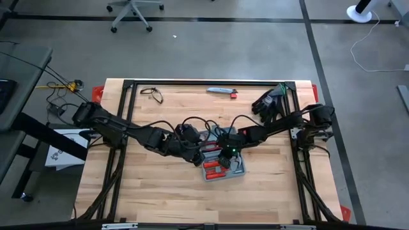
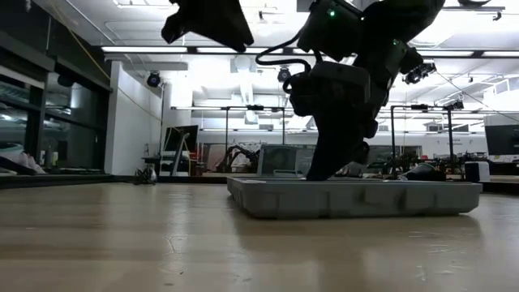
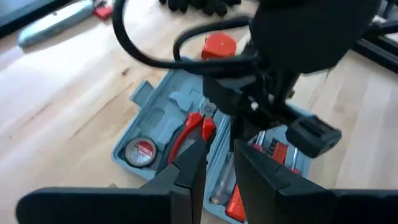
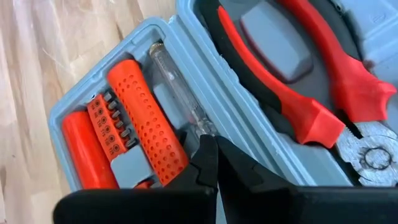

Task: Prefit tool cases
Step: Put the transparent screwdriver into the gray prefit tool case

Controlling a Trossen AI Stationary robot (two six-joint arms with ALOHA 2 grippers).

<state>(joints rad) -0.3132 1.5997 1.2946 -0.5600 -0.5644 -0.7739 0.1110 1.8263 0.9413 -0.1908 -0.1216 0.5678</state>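
High view: grey-blue rectangular plastic tool case (image 1: 223,168) lies open on wooden worktop (image 1: 160,198), beneath both tools; right tool (image 4: 214,163) clenched empty, left tool (image 3: 217,163) slightly parted, gripping nothing.

No text, label or number can be read

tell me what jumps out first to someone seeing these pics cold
The open grey-blue tool case lies near the middle of the wooden table, its red-handled pliers and orange screwdriver handle seated in moulded recesses. Both arms meet right over it: the right gripper is shut with its tips down in the tray, and the left gripper hangs just above the case. Black gloves lie at the far right corner.
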